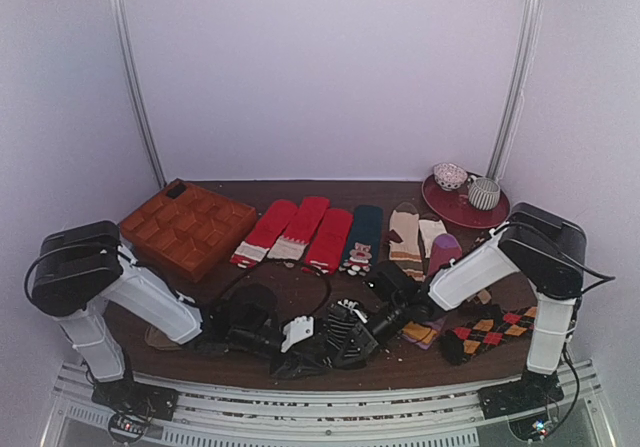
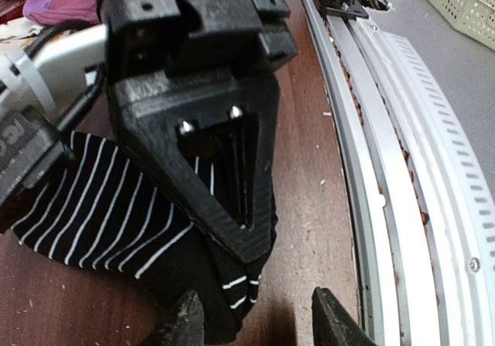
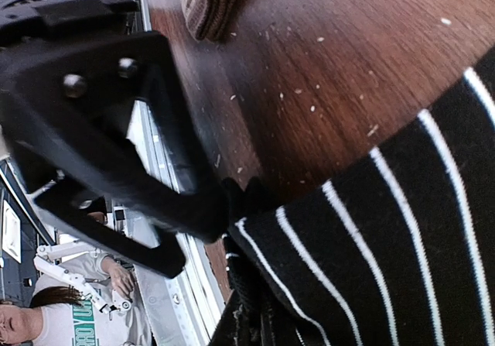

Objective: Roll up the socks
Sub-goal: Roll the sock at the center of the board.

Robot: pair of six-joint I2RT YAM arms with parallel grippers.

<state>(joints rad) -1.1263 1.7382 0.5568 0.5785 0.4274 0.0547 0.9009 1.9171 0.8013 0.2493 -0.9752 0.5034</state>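
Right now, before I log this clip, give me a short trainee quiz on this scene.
1. True or false: the right end effector is shut on the black ankle sock with thin white stripes.
2. How many long red socks lie side by side next to the orange-brown gridded tray?
3. What stands on the dark red round plate at the far right? A) two small cups B) a folded sock C) a bottle

Key: 1 true; 2 three; 3 A.

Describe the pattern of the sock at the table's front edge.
The sock is black with thin white stripes, clearest in the left wrist view.
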